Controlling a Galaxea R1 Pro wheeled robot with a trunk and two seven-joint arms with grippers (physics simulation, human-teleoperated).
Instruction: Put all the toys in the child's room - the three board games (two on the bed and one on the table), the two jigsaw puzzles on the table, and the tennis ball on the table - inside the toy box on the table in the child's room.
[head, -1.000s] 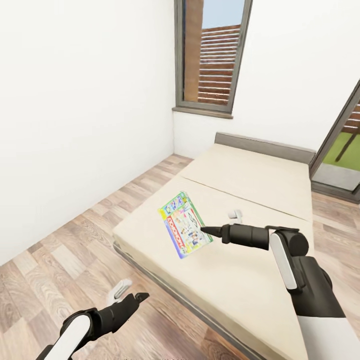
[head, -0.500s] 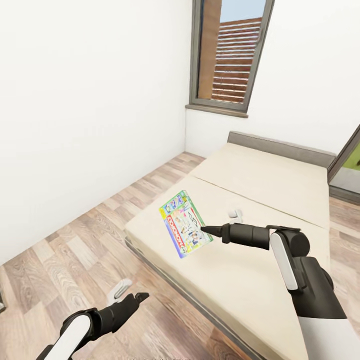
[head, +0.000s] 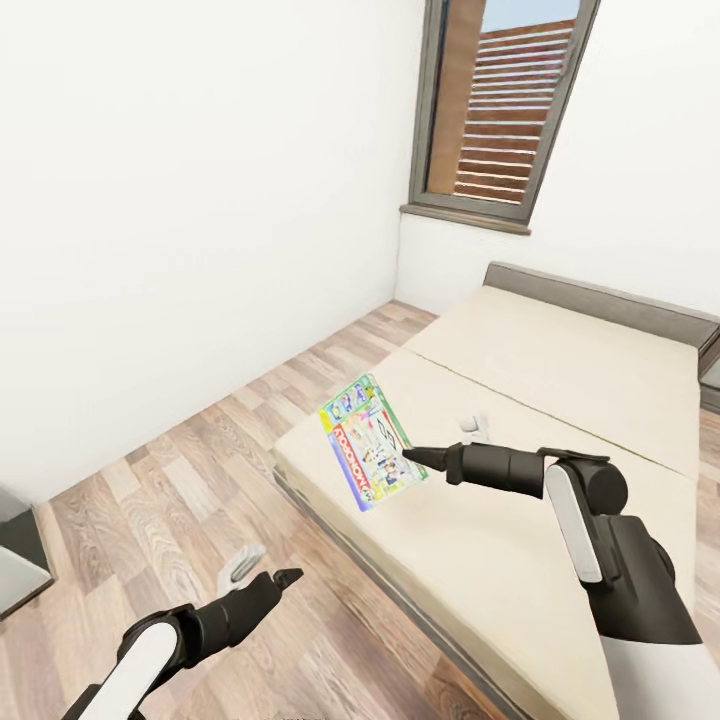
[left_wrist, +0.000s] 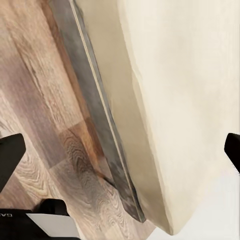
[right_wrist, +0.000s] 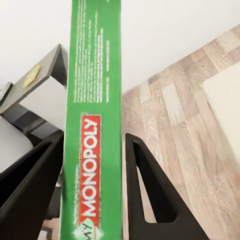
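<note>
Carry step: 1 board game held by the right hand, in transit from the bed.

The right hand (head: 412, 456) is clamped on the edge of 1 Monopoly board game (head: 367, 443), held tilted in the air above the near corner of the bed (head: 560, 400); in the right wrist view both fingers (right_wrist: 150, 190) press its green side. The left hand (head: 262, 578) hangs low over the wood floor (head: 200, 450), fingers spread wide, holding nothing. Counted: 1 board game, 1 bed, 1 window (head: 505, 110). A grey edge (right_wrist: 47, 65) past the box may be the desk; I cannot tell. Judged next: turn toward the desk, find the toy box, and lower the game in without loosening the grip.
</note>
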